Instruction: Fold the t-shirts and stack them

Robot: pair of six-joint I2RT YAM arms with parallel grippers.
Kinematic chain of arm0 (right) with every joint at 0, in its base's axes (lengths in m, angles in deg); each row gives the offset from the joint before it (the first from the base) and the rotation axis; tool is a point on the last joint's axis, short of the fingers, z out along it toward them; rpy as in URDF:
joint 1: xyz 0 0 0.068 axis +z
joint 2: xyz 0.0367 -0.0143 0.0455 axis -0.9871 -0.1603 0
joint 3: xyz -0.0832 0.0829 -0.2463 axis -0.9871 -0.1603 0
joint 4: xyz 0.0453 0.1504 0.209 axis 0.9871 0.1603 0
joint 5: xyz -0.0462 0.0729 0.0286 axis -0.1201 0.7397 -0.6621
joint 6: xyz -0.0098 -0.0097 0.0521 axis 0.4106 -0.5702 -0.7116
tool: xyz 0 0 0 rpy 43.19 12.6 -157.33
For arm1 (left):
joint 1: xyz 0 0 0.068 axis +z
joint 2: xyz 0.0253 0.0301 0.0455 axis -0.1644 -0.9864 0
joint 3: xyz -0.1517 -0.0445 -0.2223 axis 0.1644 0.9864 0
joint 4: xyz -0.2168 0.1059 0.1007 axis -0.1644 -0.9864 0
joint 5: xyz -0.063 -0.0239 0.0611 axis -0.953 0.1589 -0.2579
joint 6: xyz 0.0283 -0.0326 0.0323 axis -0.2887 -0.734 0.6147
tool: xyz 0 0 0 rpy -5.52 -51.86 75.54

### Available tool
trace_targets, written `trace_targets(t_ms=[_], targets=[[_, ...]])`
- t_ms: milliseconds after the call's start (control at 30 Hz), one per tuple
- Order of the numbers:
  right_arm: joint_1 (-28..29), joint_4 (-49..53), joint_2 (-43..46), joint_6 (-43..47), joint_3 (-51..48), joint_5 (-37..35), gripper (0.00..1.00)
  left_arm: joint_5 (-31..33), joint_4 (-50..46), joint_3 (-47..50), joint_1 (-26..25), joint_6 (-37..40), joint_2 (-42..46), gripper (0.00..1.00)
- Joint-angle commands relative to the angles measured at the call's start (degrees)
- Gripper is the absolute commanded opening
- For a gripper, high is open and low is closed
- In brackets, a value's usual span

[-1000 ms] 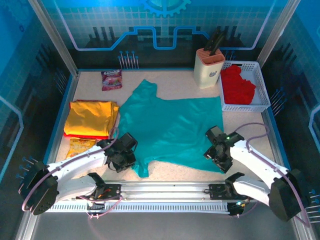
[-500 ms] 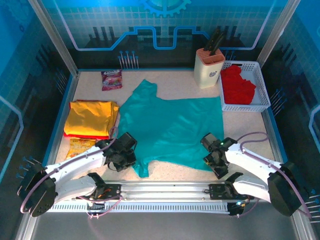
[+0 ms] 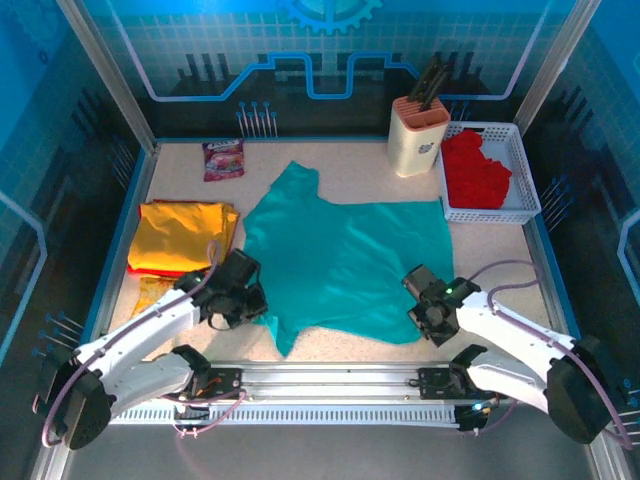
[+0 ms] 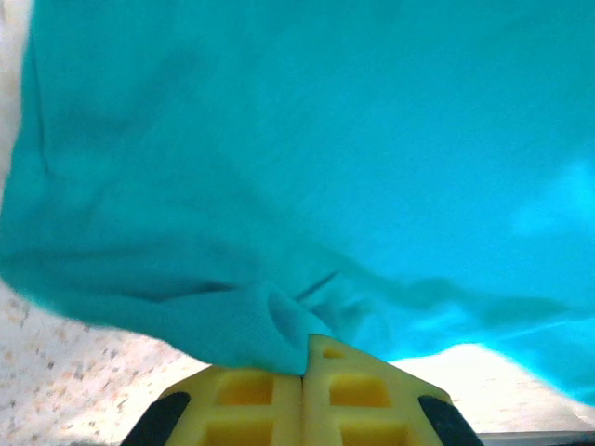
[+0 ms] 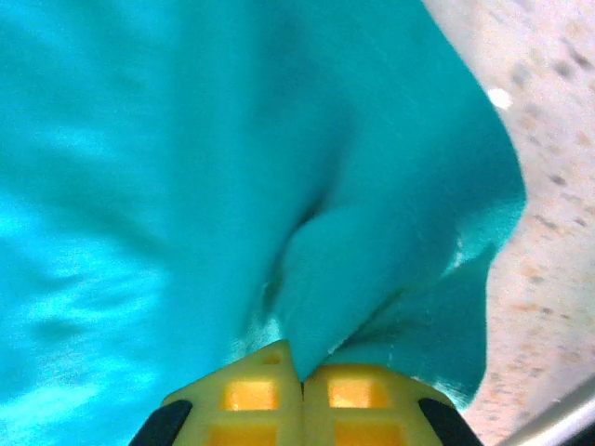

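A teal t-shirt (image 3: pixel 345 260) lies spread across the middle of the table. My left gripper (image 3: pixel 238 305) is shut on its near left edge, the cloth (image 4: pixel 242 316) pinched between the yellow fingers. My right gripper (image 3: pixel 428 312) is shut on the near right corner, a fold of teal cloth (image 5: pixel 372 269) rising from its closed jaws. A folded yellow t-shirt (image 3: pixel 182 238) rests at the left on top of a red one. A crumpled red t-shirt (image 3: pixel 475 170) fills the white basket (image 3: pixel 522 195) at the back right.
A pink snack packet (image 3: pixel 222 158) lies at the back left. An orange packet (image 3: pixel 152 292) sits by the left arm, under the yellow stack's near edge. A beige knife block (image 3: pixel 418 135) stands beside the basket. A metal rail (image 3: pixel 330 385) runs along the near edge.
My right gripper closed on the shirt's near right corner. The left gripper drew its edge slightly left and back, and the shirt shifted a little away.
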State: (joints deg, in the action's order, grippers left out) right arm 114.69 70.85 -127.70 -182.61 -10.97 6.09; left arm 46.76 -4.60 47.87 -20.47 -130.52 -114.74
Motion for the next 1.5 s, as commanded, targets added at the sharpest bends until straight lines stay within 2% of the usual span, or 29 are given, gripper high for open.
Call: trace_targets(t_ms=[0, 133, 300, 400, 533, 733, 867, 1133, 1300, 1467], targets=[[-1.3, 0.3, 1.6, 9.3, 7.3, -7.8, 0.0, -1.4, -2.4, -7.2, 3.8, 7.9, 0.3, 0.0], [-4.5, -1.0, 1.3, 19.0, 12.5, -7.7, 0.0, -1.0, -4.2, -13.7, 4.7, 13.8, -2.9, 0.0], [-6.4, -3.2, 0.1, 31.5, 22.1, -10.8, 0.0, 4.0, -7.4, -24.5, 5.9, 20.5, -6.2, 0.0], [-7.3, -4.8, -1.0, 40.3, 28.8, -11.8, 0.0, 4.9, -7.4, -31.4, 8.2, 23.9, -8.2, 0.0], [-7.5, -9.9, -0.4, 51.3, 35.1, -12.6, 0.0, 6.4, -9.5, -44.1, 10.2, 30.1, -11.9, 0.0], [-7.3, -12.5, 1.2, 61.7, 45.8, -10.8, 0.0, 8.1, -12.2, -62.8, 10.3, 37.2, -12.9, 0.0], [-6.5, -12.5, 3.3, 65.9, 50.3, -8.8, 0.0, 6.4, -9.7, -67.1, 10.3, 40.0, -9.3, 0.0], [-3.2, -10.7, 9.7, 70.9, 56.2, -9.1, 0.0, 1.6, -2.1, -67.1, 10.2, 45.6, 0.5, 0.0], [-2.8, -7.8, 12.8, 69.8, 59.8, -8.8, 0.0, -0.2, -4.7, -76.2, 10.3, 45.5, -0.8, 0.0], [-2.8, -4.0, 13.6, 68.7, 62.5, -12.4, 0.0, 0.3, -3.3, -79.0, 10.3, 45.4, -2.9, 0.0]])
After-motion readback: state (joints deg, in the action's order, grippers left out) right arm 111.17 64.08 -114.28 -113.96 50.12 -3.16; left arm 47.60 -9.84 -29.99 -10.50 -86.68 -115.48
